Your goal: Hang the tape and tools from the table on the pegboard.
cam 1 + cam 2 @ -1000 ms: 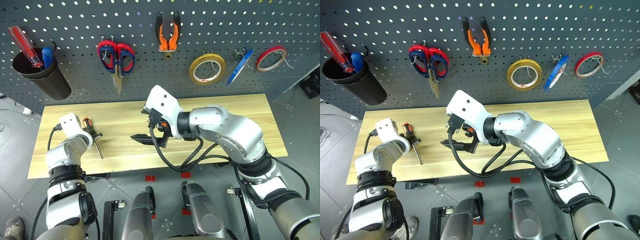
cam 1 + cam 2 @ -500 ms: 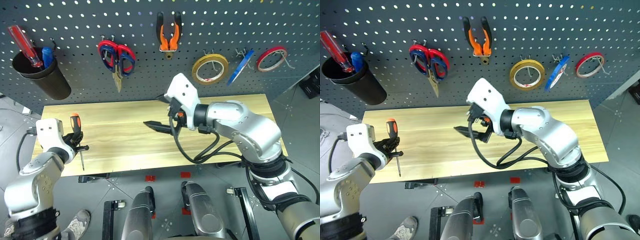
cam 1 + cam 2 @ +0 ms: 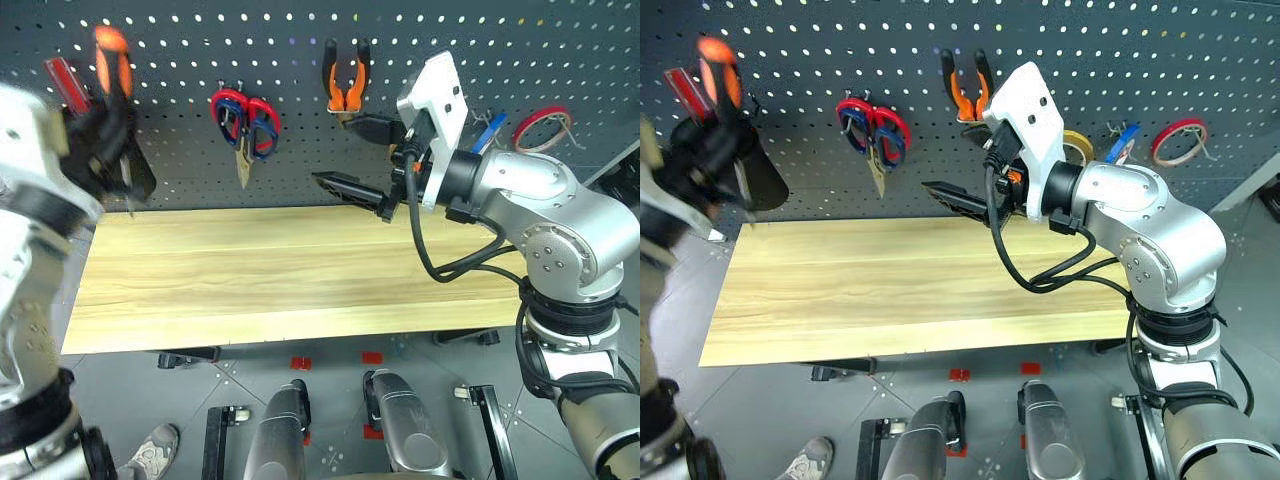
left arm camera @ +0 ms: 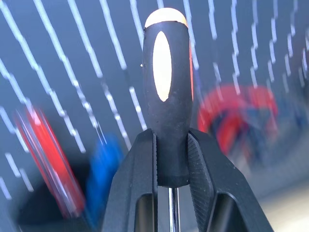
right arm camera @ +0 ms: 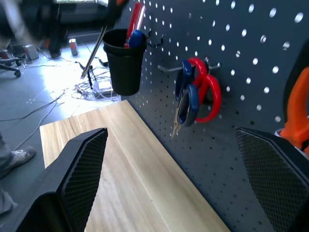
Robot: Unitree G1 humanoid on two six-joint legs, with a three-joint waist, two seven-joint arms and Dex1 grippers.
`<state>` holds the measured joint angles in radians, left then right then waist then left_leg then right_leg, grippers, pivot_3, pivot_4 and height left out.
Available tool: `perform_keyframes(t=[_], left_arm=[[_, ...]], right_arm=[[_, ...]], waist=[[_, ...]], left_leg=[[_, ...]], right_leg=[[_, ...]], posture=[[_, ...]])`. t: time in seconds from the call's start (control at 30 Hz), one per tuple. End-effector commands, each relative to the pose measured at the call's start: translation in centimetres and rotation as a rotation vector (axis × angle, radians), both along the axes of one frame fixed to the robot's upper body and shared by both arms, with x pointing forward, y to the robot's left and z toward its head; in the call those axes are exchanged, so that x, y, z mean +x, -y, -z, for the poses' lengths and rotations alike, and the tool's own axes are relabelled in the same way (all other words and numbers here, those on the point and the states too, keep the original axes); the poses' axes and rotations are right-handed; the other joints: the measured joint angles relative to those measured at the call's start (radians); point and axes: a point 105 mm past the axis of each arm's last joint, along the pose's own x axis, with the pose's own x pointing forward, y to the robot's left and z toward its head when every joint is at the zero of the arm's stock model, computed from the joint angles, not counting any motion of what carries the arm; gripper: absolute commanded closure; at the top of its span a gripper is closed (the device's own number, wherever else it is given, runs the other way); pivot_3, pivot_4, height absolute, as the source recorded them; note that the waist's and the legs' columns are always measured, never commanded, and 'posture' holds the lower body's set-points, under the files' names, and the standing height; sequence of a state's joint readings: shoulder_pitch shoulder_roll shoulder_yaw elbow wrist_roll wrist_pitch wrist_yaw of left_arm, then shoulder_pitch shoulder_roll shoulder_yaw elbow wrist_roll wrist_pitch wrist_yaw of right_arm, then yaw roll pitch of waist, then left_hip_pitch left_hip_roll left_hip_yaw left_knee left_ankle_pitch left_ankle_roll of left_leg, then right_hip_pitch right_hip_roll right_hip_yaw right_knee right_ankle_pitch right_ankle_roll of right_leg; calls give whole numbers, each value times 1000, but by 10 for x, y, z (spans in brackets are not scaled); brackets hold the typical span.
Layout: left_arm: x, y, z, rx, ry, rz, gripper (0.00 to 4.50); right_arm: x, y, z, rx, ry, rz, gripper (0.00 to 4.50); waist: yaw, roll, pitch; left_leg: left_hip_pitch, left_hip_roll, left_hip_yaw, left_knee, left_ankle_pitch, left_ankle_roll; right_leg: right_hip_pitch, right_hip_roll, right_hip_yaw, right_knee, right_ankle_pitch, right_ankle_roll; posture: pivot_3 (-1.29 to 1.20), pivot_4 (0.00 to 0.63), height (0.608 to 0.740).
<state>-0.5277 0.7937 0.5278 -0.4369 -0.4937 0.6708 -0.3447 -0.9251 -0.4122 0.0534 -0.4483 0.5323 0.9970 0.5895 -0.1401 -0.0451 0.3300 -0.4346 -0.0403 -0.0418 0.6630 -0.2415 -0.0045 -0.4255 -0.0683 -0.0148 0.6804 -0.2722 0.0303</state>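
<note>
Lifted off the tabletop (image 3: 300, 290) since a second ago, the screwdriver (image 3: 112, 70) stands handle-up, clenched in the left claw (image 4: 169, 159) just before the black cup (image 5: 124, 60) on the pegboard (image 3: 560, 40), while the right claw (image 3: 365, 160) hangs released, farther off.

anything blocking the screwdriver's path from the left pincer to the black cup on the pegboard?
Nothing visible. The left pincer holds the screwdriver right by the black cup, which already holds a red-handled screwdriver. The right pincer is off beside the pliers.

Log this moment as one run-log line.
left gripper: shut on screwdriver, raised near cup | right gripper: open, nothing held | table: bare
</note>
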Motion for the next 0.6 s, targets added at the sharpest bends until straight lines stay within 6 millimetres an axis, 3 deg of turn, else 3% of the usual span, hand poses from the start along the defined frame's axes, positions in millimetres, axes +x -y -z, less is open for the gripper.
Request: perform_keyframes(t=[0.03, 0.1, 0.2, 0.47, 0.6], left_arm=[[-11, -5, -47, 61, 160, -18, 3971], [-9, -16, -58, 79, 200, -60, 3971], [-1, -30, -58, 106, 225, -112, 3971], [26, -51, -27, 80, 259, -199, 3971], [29, -56, -12, 54, 264, -230, 3971]], right_arm=[[-7, 0, -14, 28, 73, -16, 0], [-6, -1, -16, 41, 79, -11, 0], [-6, -6, -20, 65, 91, -14, 0], [-7, -18, -23, 94, 107, -50, 0], [-10, -20, -23, 105, 111, -78, 0]], waist=[[-4, -2, -2], [-10, -2, -10], [-23, -1, -21], [-30, -2, -35], [-37, -2, -39]], left_leg=[[0, 0, 0, 0, 0, 0], [0, 0, 1, 0, 0, 0], [0, 0, 2, -1, 0, 0], [0, 0, 1, 0, 0, 0], [0, 0, 1, 0, 0, 0]], right_leg=[[0, 0, 0, 0, 0, 0], [-1, 0, 1, 0, 0, 0], [-1, 0, 1, 0, 0, 0], [-1, 0, 2, 0, 0, 0], [-1, 0, 2, 0, 0, 0]], posture=[[-304, 195, 740], [-309, 192, 740], [-316, 190, 740], [-327, 181, 740], [-328, 181, 740]])
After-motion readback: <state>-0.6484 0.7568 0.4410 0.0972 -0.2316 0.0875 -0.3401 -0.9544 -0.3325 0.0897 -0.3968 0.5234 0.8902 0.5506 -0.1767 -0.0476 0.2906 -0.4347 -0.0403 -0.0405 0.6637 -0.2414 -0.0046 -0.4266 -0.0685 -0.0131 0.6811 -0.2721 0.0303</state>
